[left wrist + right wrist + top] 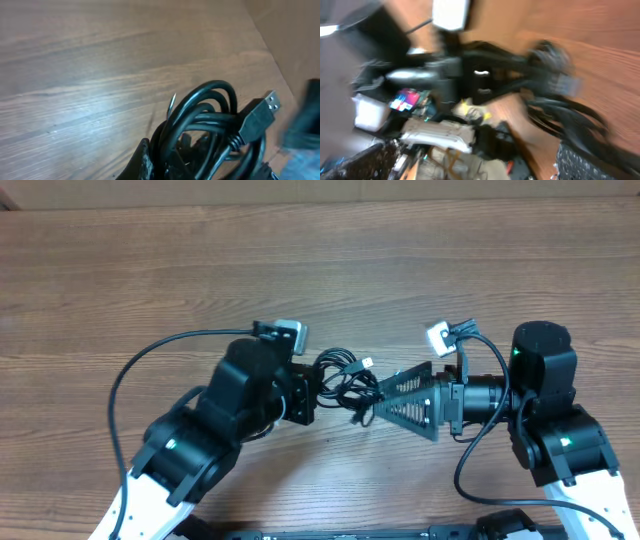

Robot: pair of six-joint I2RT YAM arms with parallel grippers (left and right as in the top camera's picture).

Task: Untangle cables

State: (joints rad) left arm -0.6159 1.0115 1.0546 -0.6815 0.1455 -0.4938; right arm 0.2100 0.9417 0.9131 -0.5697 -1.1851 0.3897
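Note:
The cables [343,380] are a knotted bundle of thin black loops with a USB plug [367,363], between my two arms. In the left wrist view the loops [207,117] and the plug [260,114] fill the lower right. My left gripper [305,395] is shut on the cables; one finger [142,161] presses against the loops. My right gripper [372,402] has its tip at the bundle's right side. The right wrist view is badly blurred: cables [555,85] pass above one finger [590,162], and the other finger cannot be made out.
The wooden table [320,260] stretches behind and to both sides of the bundle. Thick black arm wires loop out at the left [125,380] and right [470,460]. Off-table clutter [435,135] shows in the right wrist view.

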